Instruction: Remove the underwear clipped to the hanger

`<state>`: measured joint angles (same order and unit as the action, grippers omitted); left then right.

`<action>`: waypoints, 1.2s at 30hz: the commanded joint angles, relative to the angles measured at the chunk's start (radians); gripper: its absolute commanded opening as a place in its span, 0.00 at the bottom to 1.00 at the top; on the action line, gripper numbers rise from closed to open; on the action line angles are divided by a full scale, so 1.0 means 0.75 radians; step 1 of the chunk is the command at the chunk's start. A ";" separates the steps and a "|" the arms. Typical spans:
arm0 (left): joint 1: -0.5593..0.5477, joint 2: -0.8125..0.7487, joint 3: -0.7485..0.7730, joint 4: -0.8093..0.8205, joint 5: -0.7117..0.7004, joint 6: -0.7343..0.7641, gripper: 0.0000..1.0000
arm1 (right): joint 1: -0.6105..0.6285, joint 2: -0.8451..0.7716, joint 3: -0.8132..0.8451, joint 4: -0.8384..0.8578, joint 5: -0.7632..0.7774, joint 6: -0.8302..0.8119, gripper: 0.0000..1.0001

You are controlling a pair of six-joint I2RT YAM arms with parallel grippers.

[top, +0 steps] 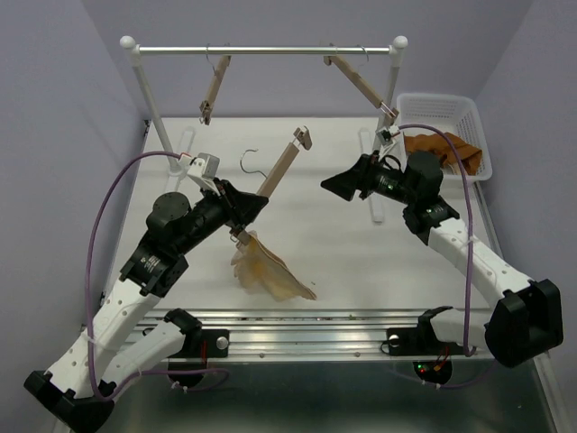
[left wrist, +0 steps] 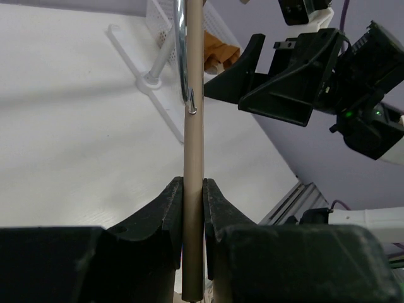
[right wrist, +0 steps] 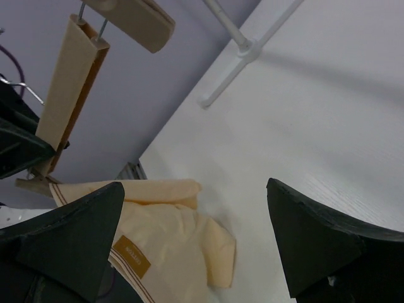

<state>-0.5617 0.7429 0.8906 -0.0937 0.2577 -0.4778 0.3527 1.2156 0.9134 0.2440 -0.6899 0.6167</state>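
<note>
My left gripper [top: 255, 206] is shut on the bar of a wooden hanger [top: 281, 165], held slanted above the table; the bar runs up between the jaws [left wrist: 193, 184] in the left wrist view. Pale beige underwear [top: 266, 271] hangs from the hanger's lower end and dangles above the table. The hanger's upper clip [top: 303, 137] holds nothing. My right gripper [top: 332, 185] is open to the right of the hanger, empty. From the right wrist, the wide-open gripper [right wrist: 194, 184] frames the beige underwear [right wrist: 170, 233] below the hanger [right wrist: 66, 95]. Rust-orange underwear [top: 437, 144] lies in the basket.
A white basket [top: 473, 113] stands at the back right. A white clothes rack [top: 270, 50] spans the back with two more wooden hangers [top: 215, 86] [top: 361, 81] on it. Its feet [right wrist: 243, 50] rest on the table. A metal rail [top: 315, 320] runs along the near edge.
</note>
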 commanded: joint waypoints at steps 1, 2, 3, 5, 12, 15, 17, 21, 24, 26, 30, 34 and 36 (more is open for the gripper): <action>-0.006 -0.029 -0.064 0.319 0.069 -0.158 0.00 | 0.070 -0.028 -0.044 0.543 -0.033 0.261 1.00; -0.008 -0.029 -0.075 0.343 0.098 -0.165 0.00 | 0.084 -0.021 -0.070 0.611 -0.023 0.288 1.00; -0.008 -0.027 -0.093 0.392 0.131 -0.189 0.00 | 0.096 -0.001 -0.081 0.737 -0.017 0.339 1.00; -0.006 -0.023 -0.111 0.446 0.184 -0.218 0.00 | 0.131 0.024 -0.093 0.846 -0.003 0.395 1.00; -0.010 0.006 -0.175 0.591 0.235 -0.326 0.00 | 0.233 0.134 -0.109 1.147 -0.011 0.528 1.00; -0.010 0.003 -0.161 0.603 0.202 -0.322 0.00 | 0.246 0.120 -0.128 1.109 0.005 0.493 1.00; -0.010 0.008 -0.150 0.603 0.202 -0.320 0.00 | 0.260 0.102 -0.148 1.062 0.024 0.448 1.00; -0.014 0.016 -0.128 0.612 0.170 -0.322 0.00 | 0.305 0.089 -0.167 1.006 -0.053 0.348 1.00; -0.014 0.040 -0.075 0.614 0.153 -0.322 0.00 | 0.366 0.091 -0.179 0.972 -0.170 0.235 1.00; -0.014 0.055 -0.058 0.618 0.162 -0.328 0.00 | 0.431 0.099 -0.159 0.882 -0.230 0.115 1.00; -0.014 0.073 -0.048 0.622 0.153 -0.334 0.00 | 0.566 0.128 -0.056 0.527 -0.187 -0.226 1.00; -0.016 0.071 -0.046 0.646 0.162 -0.341 0.00 | 0.622 0.152 -0.062 0.466 -0.111 -0.317 1.00; -0.018 0.071 -0.046 0.648 0.166 -0.347 0.00 | 0.636 0.185 -0.062 0.476 -0.087 -0.319 1.00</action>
<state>-0.5690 0.8101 0.8013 0.2813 0.3794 -0.7242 0.8200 1.3293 0.8276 0.6521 -0.7990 0.4915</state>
